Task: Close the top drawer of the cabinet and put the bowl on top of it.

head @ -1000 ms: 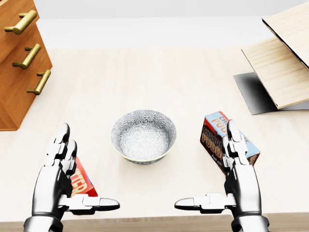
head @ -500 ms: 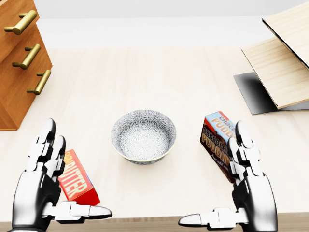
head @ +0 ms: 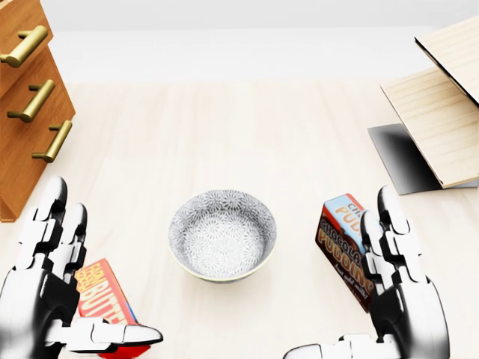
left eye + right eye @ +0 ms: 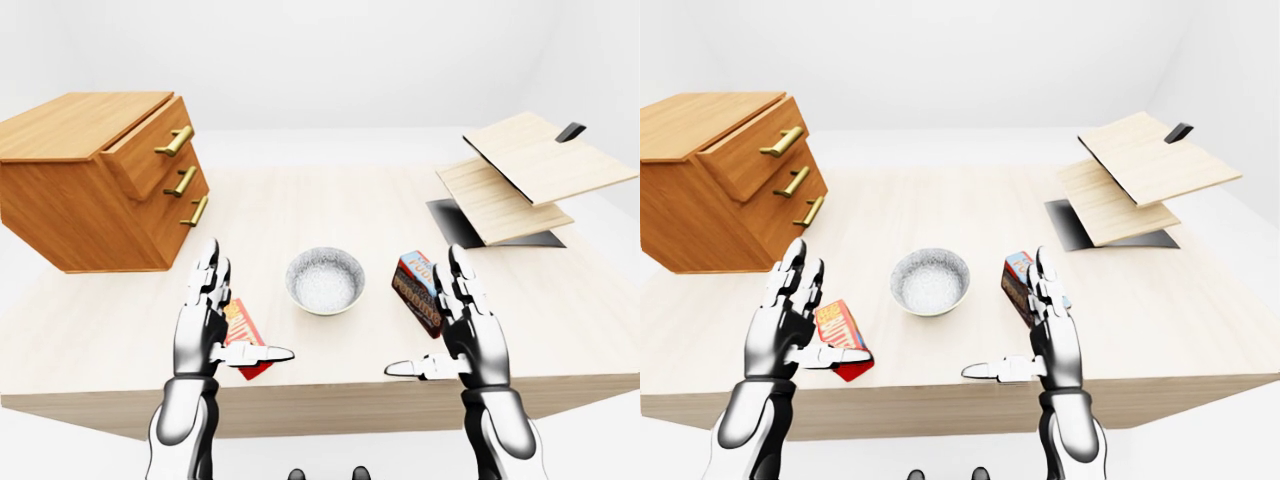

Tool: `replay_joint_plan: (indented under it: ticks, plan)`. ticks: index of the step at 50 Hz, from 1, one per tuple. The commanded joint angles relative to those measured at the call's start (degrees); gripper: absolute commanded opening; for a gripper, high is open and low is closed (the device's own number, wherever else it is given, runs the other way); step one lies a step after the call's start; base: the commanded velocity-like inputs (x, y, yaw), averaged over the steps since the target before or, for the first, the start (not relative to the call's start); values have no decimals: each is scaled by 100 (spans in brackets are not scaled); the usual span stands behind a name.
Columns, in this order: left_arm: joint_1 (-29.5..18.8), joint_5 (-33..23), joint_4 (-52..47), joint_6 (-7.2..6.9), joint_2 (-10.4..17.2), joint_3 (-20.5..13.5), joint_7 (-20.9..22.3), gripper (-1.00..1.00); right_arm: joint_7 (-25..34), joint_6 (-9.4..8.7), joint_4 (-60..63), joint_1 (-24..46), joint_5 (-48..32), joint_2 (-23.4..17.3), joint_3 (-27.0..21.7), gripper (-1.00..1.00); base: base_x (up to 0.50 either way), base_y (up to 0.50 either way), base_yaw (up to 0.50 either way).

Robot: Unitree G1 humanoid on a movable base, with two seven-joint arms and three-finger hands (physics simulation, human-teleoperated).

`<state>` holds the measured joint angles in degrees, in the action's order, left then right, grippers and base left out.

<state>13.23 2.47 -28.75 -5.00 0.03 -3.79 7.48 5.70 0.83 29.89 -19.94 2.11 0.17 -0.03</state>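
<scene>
Bowl is seen upright on the bench between left hand and right hand, touched by neither; its patterned inside is shown. Both hands are held open, fingers spread. Red box is lying by the left hand, pudding box by the right. Beyond the left hand, cabinet is seen with top drawer partly out, contents hidden.

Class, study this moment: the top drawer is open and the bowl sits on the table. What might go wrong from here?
1. The red box and pudding box sit beside the open left hand and right hand; reaching for the bowl may knock them.
2. Pushing the protruding top drawer may slide the cabinet.
3. The round bowl could slip during lifting.
</scene>
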Motion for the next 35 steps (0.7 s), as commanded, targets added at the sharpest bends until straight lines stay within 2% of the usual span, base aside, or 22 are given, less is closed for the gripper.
replay_joint_plan:
  ticks: [1, 12, 23, 25, 29, 33, 35]
  plan:
    - [-4, 42, -40, 0, -11, -84, 60, 100, 44, 41, 89, -76, 47, 17, -1, 100, 32, 0, 0]
    - [8, 67, -76, 0, -20, -135, 87, 100, 31, 122, 21, -82, 2, -3, 61, 100, 33, 0, 0]
    - [-13, 45, -31, 0, -19, -118, 89, 100, -10, 113, -56, -14, 4, -4, 61, 100, 32, 0, 0]
    - [-9, 39, -33, 0, -20, -108, 89, 100, 38, 267, -70, -69, 10, -20, 86, 100, 0, 0, 0]
    - [6, 31, -46, 0, -20, -94, 89, 100, 29, 186, -49, -51, 46, -20, 63, 100, 0, 0, 0]
    - [9, 31, -48, 0, -19, -100, 90, 100, 51, 250, -86, -56, 1, -31, 75, 100, 0, 0, 0]
    - [5, 30, -42, 0, -20, -96, 92, 100, 40, 168, -83, -26, -1, -27, 58, 100, 0, 0, 0]
